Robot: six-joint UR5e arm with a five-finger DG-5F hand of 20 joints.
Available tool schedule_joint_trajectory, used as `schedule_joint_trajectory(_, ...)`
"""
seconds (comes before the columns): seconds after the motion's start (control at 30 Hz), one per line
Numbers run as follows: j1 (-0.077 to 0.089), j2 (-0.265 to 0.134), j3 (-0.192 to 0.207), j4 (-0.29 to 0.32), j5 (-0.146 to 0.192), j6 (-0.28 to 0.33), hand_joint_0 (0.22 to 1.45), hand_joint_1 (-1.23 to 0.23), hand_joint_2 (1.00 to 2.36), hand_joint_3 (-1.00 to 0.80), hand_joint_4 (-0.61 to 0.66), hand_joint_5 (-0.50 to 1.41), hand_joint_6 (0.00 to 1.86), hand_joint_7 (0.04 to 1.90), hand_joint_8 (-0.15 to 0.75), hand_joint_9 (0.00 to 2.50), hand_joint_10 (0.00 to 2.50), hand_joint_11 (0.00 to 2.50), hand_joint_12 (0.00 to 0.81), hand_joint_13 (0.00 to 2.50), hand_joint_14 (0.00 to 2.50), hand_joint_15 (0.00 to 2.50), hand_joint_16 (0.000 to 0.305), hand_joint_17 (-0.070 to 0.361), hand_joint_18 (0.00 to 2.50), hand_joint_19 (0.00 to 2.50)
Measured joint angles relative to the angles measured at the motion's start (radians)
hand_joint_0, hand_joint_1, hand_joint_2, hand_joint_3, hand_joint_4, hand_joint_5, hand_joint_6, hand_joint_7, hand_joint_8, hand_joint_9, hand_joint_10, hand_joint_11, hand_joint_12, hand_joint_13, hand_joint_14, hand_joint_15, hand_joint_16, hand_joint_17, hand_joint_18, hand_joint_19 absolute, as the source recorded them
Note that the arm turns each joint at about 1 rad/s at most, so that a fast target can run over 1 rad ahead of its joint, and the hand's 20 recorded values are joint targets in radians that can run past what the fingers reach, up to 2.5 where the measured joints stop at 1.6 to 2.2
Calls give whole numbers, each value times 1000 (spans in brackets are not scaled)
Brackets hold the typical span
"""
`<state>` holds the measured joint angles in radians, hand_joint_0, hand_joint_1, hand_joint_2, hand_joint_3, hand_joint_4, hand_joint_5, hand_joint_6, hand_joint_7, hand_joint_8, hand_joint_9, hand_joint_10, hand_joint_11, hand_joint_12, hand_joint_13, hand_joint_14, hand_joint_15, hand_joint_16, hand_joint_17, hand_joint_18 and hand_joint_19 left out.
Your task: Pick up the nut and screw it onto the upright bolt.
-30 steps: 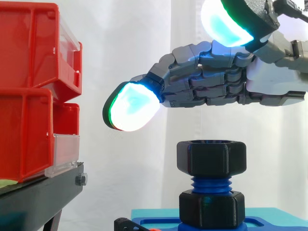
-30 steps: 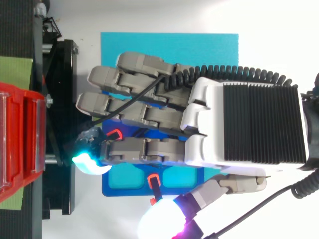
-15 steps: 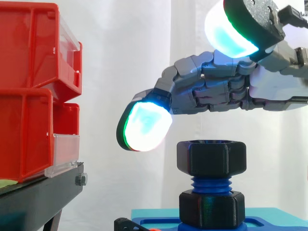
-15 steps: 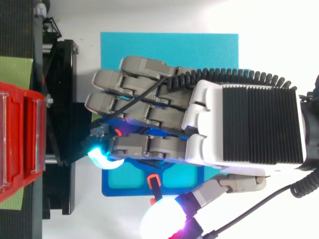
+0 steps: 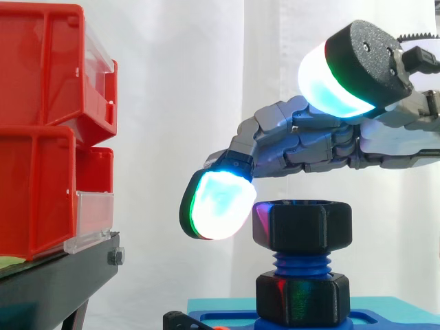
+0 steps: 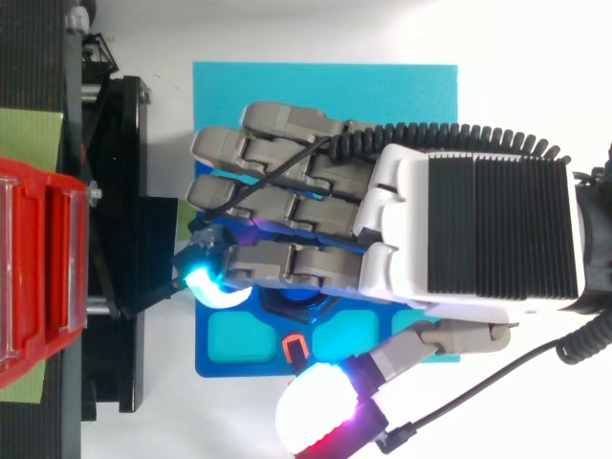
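Fingertips: one glowing pad [image 5: 216,205] is being held against or just beside the left face of the nut [image 5: 302,225], at lower centre of the side view; actual contact cannot be told.
Fingers: they are being kept loosely bent, with the tips drooping downward past the nut's top edge. Nothing is being clasped or pinched.
Thumb: its pad [image 5: 330,82] is being held high at the upper right of the side view, well apart from the nut.
Hand [image 6: 478,234]: it is being held flat with its back upward, reaching in from the right edge across the centre of the top view.
Nut: black and six-sided, it is being carried on the top of the bolt [image 5: 301,262], directly beneath the bent fingers.
Bolt: it is blue, threaded and upright, and a short run of thread is being left bare below the nut.
Lower nut [image 5: 302,299]: a second black one is being seated at the bolt's foot.
Blue fixture [image 6: 229,339]: the bolt is being borne on it, at bottom centre of both views.
Teal mat [image 6: 316,91]: it is being used under the fixture.
Red bins [image 5: 41,130]: they are being stacked on the black stand [image 5: 55,282] along the left edge.
White curtain [image 5: 179,69]: it is being hung behind everything.
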<state>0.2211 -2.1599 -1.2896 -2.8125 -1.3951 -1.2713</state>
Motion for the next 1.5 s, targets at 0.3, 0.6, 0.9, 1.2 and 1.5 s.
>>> schedule_joint_trajectory(0.3,-11,0,0,-15,-2,1,487,-110,1000,-500,307,-76,504,876,259,520,0,0,250,179,0,0,28,63,0,0)
schedule_joint_trajectory(0.6,-30,0,0,-18,-9,1,502,-142,1000,-500,311,-45,504,996,279,648,0,0,229,265,0,0,24,54,0,0)
schedule_joint_trajectory(0.9,-52,1,1,-18,-24,1,514,-175,1000,-500,250,1,504,1169,293,819,0,0,209,376,0,0,21,48,45,0)
schedule_joint_trajectory(1.2,-71,2,1,-13,-44,-2,524,-207,1000,-500,149,62,502,1296,257,1142,0,0,172,568,0,0,15,33,212,0)
schedule_joint_trajectory(1.5,-82,1,8,-5,-61,0,527,-243,1000,-500,72,93,500,1392,218,1475,0,0,116,858,0,0,7,16,508,0)
